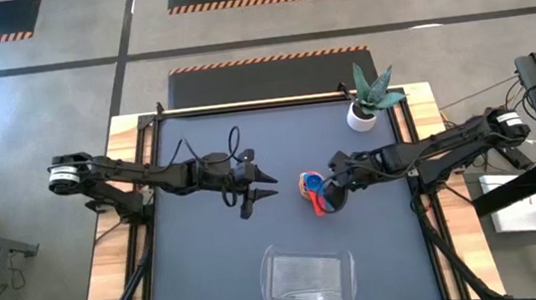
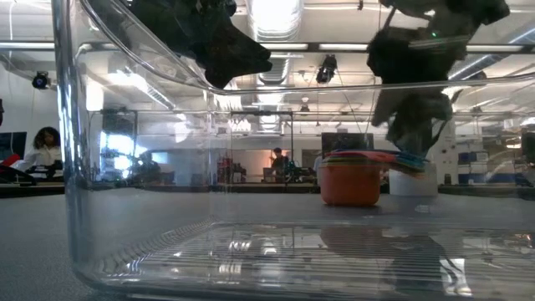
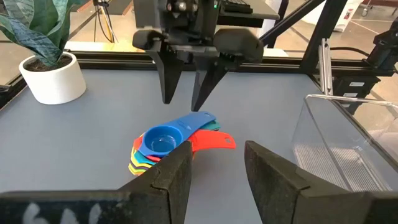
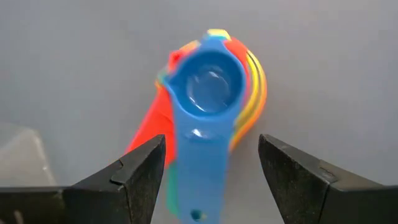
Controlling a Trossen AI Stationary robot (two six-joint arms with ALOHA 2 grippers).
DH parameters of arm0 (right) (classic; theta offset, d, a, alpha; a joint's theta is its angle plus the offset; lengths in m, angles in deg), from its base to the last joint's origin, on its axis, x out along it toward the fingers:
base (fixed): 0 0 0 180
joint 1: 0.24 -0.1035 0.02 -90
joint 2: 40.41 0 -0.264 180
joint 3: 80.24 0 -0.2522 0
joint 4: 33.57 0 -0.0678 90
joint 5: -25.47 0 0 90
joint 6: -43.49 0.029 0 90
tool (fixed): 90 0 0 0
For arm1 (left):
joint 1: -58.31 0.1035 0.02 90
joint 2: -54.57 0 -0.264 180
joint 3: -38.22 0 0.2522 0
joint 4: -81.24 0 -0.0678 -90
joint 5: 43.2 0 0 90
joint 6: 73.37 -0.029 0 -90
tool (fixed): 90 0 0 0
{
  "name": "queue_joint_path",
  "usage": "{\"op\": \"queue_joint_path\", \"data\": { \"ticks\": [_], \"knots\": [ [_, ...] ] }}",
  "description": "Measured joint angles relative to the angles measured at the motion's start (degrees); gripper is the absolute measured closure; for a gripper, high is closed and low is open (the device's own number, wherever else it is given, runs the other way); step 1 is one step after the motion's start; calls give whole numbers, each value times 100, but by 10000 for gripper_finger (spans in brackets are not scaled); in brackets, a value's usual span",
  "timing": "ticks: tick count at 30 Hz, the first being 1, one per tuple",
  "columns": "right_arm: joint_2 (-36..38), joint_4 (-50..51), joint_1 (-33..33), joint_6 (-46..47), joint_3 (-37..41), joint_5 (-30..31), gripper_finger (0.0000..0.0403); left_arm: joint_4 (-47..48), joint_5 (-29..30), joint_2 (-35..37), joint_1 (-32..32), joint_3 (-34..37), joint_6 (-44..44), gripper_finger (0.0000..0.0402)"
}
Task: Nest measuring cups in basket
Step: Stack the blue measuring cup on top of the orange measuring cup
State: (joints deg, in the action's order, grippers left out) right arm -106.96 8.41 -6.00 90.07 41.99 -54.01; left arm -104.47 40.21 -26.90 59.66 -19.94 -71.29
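High view: plant pot beside measuring cups.

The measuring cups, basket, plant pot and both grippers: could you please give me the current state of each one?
measuring cups: nested in one stack, blue on top, standing on the table outside the basket.
basket: upright, empty.
plant pot: upright at the table's far edge.
right gripper: open, poised above the stack, fingers either side of the blue handle.
left gripper: open, holding nothing, beside the stack.
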Motion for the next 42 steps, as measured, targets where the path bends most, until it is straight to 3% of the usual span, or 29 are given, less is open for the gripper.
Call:
{"op": "queue_joint_path", "data": {
  "ticks": [6, 11, 17, 24, 31, 36, 42],
  "knots": [
    [-257, -23, -177, -753, -574, 19, 159, 5, 0, 0, 0, 0, -2, 272],
    [-995, -24, -542, -1356, -1308, -2, 177, 6, 0, 0, -1, 0, -2, 272],
    [-2181, 382, -707, -1729, -2201, -814, 223, 31, 0, 0, 0, 0, 11, 272],
    [-3117, 1502, -663, -1717, -2795, -802, 300, 90, 0, 0, -1, 0, 13, 272],
    [-3005, 1717, -634, -1486, -2761, -607, 341, 126, 0, 0, -2, 0, 0, 272],
    [-2762, 2460, -636, -1134, -2738, -245, 346, 129, -2, 0, -2, 0, -2, 272],
    [-2372, 2473, -823, -1063, -2741, -211, 346, 127, 0, 0, -1, 0, -2, 272]
  ]
}}
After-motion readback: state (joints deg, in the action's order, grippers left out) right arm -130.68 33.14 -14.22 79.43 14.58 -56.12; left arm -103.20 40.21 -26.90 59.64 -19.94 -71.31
